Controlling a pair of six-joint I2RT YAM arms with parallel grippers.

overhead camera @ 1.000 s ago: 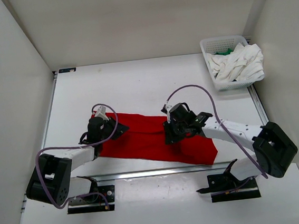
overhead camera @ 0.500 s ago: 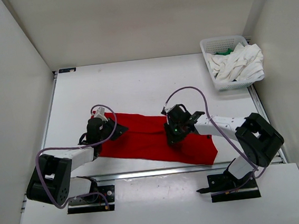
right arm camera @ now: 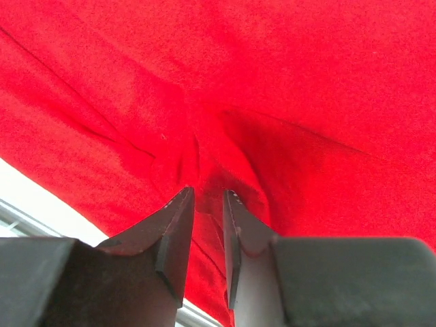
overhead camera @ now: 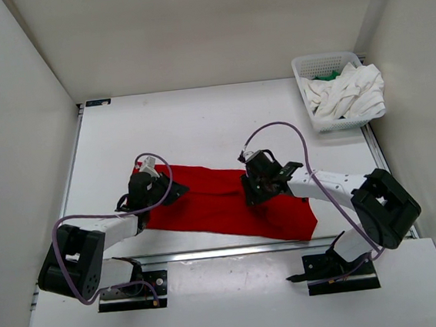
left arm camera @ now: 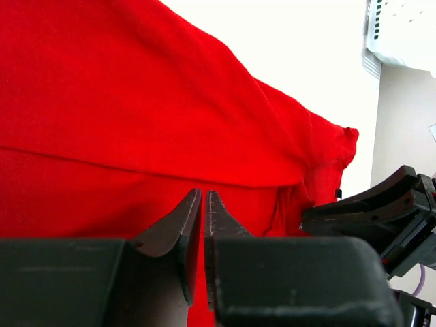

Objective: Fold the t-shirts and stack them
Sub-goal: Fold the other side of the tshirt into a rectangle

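Red t-shirt [overhead camera: 222, 202] is soft, light, floppy; grasp at bunched folds; left gripper [left arm camera: 203, 204] closed and empty above cloth; right gripper [right arm camera: 208, 204] slightly parted over a pucker

One t-shirt [overhead camera: 226, 203] lies spread across the near part of the table [overhead camera: 199, 127], between my two arms and just beyond their bases. My left pincer [overhead camera: 145, 187] sits over its left end, my right pincer [overhead camera: 253, 193] over its right half, well apart from each other. At the far right corner of the table stands a basket [overhead camera: 318, 66]. Another t-shirt [overhead camera: 348, 93] is heaped in it, spilling over its right rim, with a third t-shirt [overhead camera: 331, 75] tucked behind that heap.
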